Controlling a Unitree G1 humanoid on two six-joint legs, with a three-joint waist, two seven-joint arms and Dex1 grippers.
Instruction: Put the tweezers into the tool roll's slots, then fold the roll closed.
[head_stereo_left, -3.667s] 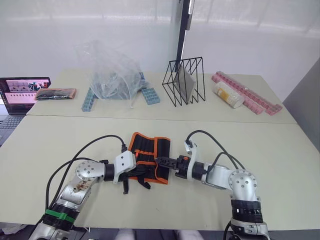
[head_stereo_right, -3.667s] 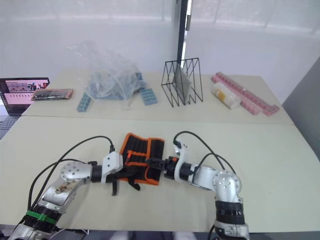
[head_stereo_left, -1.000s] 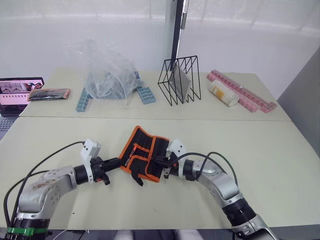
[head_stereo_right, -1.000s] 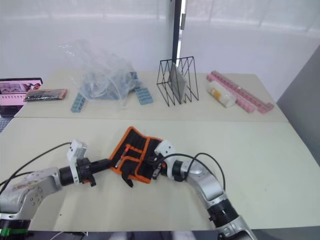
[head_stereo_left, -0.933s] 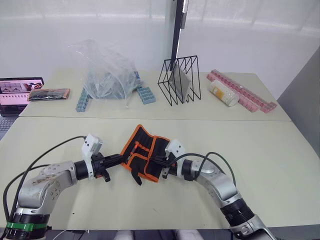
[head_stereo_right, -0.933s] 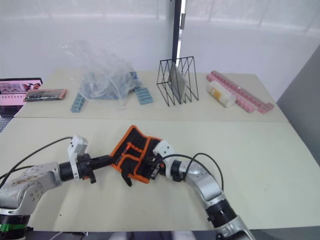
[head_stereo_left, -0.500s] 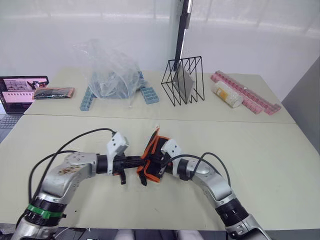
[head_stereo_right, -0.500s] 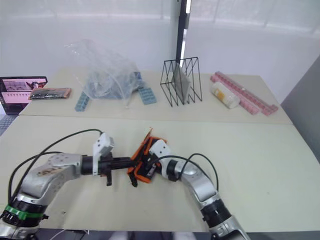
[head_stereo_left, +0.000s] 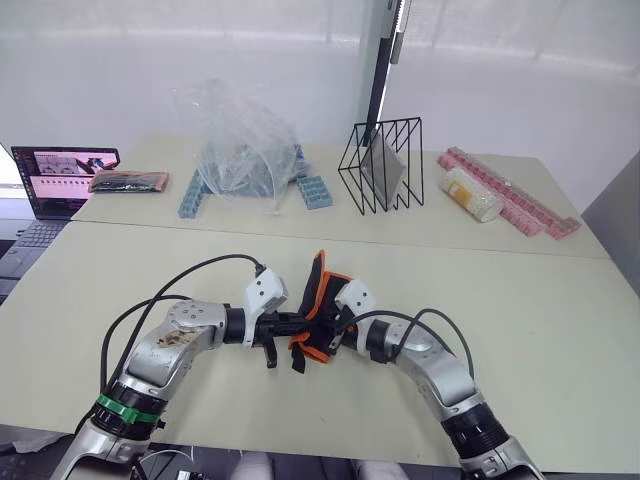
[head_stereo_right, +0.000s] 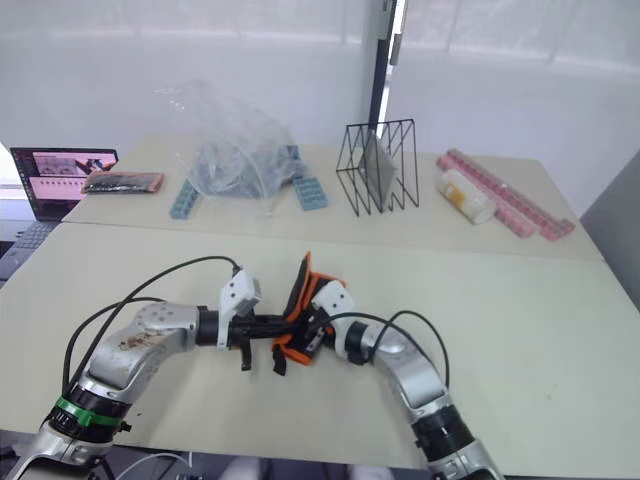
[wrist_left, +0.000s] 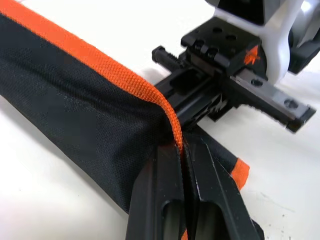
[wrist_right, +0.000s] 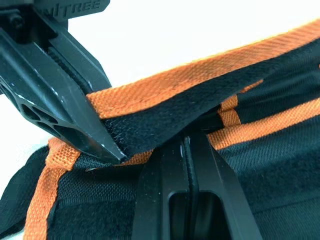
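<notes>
**Folding the roll: carry the lifted flap over, keep the other side pinned**

The tool roll (head_stereo_left: 318, 318) sits near the middle of the near bench (head_stereo_left: 560, 330), half closed: one part stands up on edge between the two arms, its orange edging (wrist_left: 131, 86) uppermost, while the rest lies flat beneath. No tweezers are visible; whether they sit in the pockets cannot be told, as the inner face is hidden by the fold.

The left pincer (wrist_left: 182, 150) is clenched on the orange edge of the raised flap, its fingers pressed together with the fabric between them. The right pincer (wrist_right: 186, 145) is clenched too, but empty, pressing on the roll under the raised flap from the opposite side. The two tips are almost touching across the roll.

To finish well, I judge the left arm should swing the flap on over to the right and lay it down flat, not drag the whole roll sideways. The right pincer ought to slide out before the flap lands, or it will be trapped under the fold. The fabric is limp, so a slow arc should keep the edges aligned. The loose black strap (head_stereo_left: 297, 360) hanging at the near side could get caught.

Far off on the bench stand a plastic bag (head_stereo_left: 240, 140), a wire rack (head_stereo_left: 385, 165) and a laptop (head_stereo_left: 60, 180), well apart from the work.
</notes>
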